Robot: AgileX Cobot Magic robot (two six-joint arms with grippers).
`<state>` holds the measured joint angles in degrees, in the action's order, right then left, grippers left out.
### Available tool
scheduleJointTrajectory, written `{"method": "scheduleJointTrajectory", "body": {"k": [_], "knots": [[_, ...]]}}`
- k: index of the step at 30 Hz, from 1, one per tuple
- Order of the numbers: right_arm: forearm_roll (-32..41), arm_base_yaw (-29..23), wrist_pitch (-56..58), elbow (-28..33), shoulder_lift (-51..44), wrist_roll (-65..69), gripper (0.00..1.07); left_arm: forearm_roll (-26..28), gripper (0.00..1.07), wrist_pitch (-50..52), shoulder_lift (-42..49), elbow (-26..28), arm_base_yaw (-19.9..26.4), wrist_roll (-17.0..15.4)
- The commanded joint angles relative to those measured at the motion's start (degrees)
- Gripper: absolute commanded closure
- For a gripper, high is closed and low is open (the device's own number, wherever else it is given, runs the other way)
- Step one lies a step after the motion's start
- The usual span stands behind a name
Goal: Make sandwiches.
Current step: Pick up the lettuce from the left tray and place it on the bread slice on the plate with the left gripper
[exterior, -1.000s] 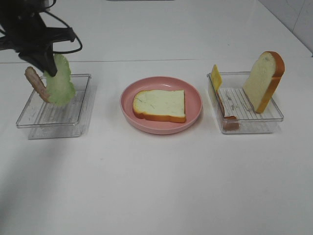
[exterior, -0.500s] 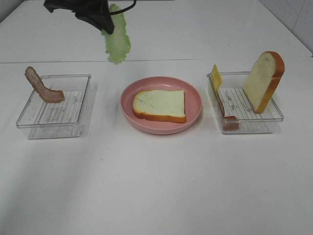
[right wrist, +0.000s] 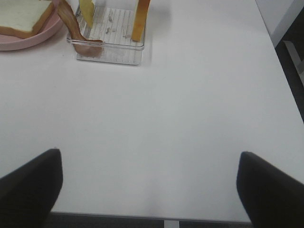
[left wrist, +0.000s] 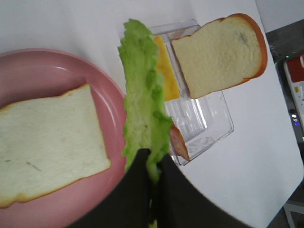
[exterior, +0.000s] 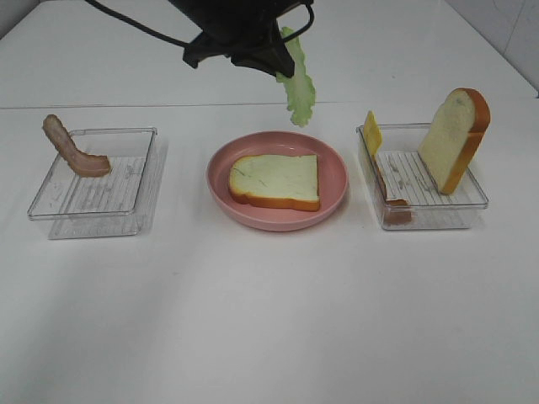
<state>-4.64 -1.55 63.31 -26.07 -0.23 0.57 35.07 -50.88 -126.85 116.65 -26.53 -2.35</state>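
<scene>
White tabletop (exterior: 269, 337) carries all items. Right gripper (right wrist: 149, 187): jaws spread wide, nothing held. Pink plate (exterior: 337, 172), centre: one bread slice (exterior: 276, 179) lying flat. Right tray (exterior: 429, 215): second bread slice (exterior: 453, 139) and cheese slice (exterior: 372, 132), both on edge. Left gripper (left wrist: 153, 160): clamped on the lettuce leaf (exterior: 297, 88), which hangs above the plate's far rim.

Left pincer (left wrist: 153, 162) held high, pinched closed on lettuce leaf (left wrist: 142, 104); right pincer (right wrist: 149, 187) spread wide.
</scene>
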Motion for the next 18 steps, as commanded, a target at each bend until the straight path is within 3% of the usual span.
{"method": "scheduleJointTrajectory", "body": {"k": [1,9,18], "knots": [[-0.2,0.3,-0.3,0.1,-2.0,-0.6,0.11,8.0,1.07,1.0,-3.5,0.2,-0.4,4.4],[-0.2,0.3,-0.3,0.1,-2.0,-0.6,0.11,10.5,1.07,0.7,-8.4,0.2,-0.3,6.0],[-0.2,0.3,-0.3,0.1,-2.0,-0.6,0.11,7.8,1.07,-1.3,-12.3,0.2,-0.1,6.0]]}}
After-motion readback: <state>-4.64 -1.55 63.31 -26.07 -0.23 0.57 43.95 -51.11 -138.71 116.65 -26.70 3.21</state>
